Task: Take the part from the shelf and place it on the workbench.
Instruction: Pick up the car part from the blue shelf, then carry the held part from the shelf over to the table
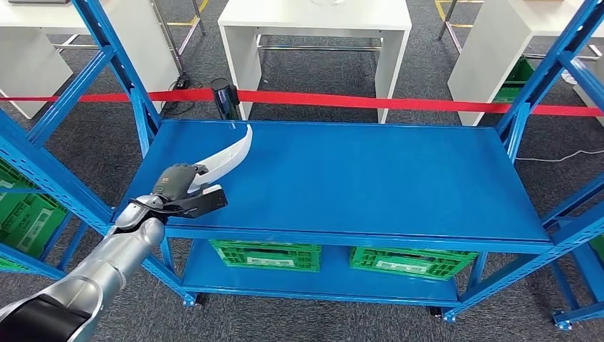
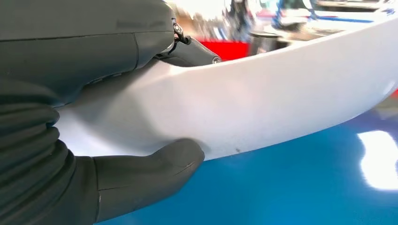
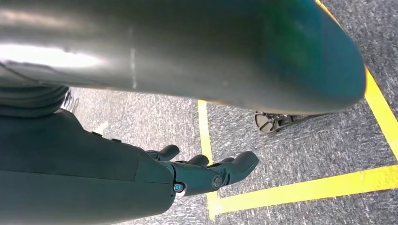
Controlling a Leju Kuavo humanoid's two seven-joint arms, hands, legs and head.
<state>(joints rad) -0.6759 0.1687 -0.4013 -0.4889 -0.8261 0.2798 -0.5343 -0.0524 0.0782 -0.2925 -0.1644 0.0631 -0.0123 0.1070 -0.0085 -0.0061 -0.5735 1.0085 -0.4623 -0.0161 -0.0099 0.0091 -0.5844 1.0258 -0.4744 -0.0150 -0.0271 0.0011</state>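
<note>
We hold the white curved part (image 1: 229,155) in our left hand (image 1: 179,191) over the near left corner of the blue shelf top (image 1: 370,178). The fingers are clamped on its wide end, thumb (image 2: 155,173) pressed under the lower edge and dark fingers (image 2: 190,50) hooked over the upper edge, so the long narrow tip juts away toward the red barrier tape (image 1: 370,102). We judge this end grip keeps the blade clear of the blue uprights (image 1: 117,64). Whether the part rests on the surface or hangs just above it, we cannot tell. Our right hand (image 3: 206,171) hangs empty by our side above grey carpet (image 3: 305,154), fingers loosely apart.
</note>
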